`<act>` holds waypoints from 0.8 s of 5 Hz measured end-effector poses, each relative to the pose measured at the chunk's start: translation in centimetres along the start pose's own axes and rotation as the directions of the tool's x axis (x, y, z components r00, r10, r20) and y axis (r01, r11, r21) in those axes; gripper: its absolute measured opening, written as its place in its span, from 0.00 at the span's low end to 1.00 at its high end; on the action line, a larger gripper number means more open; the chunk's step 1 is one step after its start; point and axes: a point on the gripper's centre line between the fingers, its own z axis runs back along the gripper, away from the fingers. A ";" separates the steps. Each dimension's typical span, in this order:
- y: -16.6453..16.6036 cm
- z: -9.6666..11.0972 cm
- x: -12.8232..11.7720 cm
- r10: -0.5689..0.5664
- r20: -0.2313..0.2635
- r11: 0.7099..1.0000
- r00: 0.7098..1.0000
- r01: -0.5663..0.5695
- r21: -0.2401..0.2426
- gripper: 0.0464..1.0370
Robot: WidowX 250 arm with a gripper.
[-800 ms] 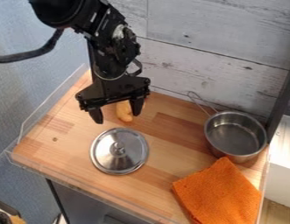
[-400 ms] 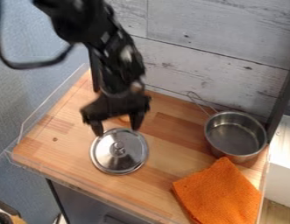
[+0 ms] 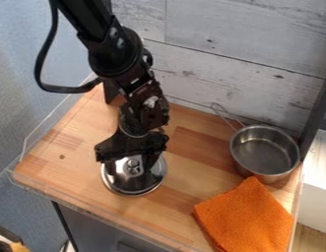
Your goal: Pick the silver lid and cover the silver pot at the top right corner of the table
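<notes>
I have the pincer [image 3: 132,169] low over the lid [image 3: 131,187], on the left half of the counter [image 3: 181,191]. Its two fingers stand well apart, one to each side of the knob [image 3: 133,166], and I see the knob in the gap between them. So I read the pincer as open, with nothing in its hold. Whether the fingertips touch the lid's surface I can't tell from here.

The lid lies flat on the counter, knob up, with the back part of its rim hidden under the pincer. Its shiny top throws back dark reflections around the fingers.

My arm [image 3: 119,54] comes in from the top edge, left of the middle, and slants down to the lid, with a black cable [image 3: 41,64] looping out on its left side.

The pot [image 3: 264,150] is well apart from the lid, over to the right and near the back of the counter. It stands upright with its open top facing up, and I can see down to its floor. Its wire handle [image 3: 224,115] points up and left, toward the pale plank wall [image 3: 237,44]. The lid is off the pot.

In front of the pot I have an orange cloth [image 3: 244,216] spread at the front right of the counter, one corner up beside the pot's near side; I can't tell if they touch. A white box [image 3: 316,197] sits past the counter's right edge.
</notes>
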 end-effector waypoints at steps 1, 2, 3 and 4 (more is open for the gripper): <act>-0.2 -0.1 0.1 0.012 0.001 1.000 1.000 -0.012 -0.022 0.96; -0.2 -0.4 0.3 0.021 -0.031 0.998 0.999 -0.023 -0.064 0.91; 0.1 -0.6 0.6 0.030 -0.071 0.994 0.997 -0.038 -0.103 0.62; 0.0 -0.6 0.7 0.036 -0.077 0.992 0.996 -0.045 -0.120 0.34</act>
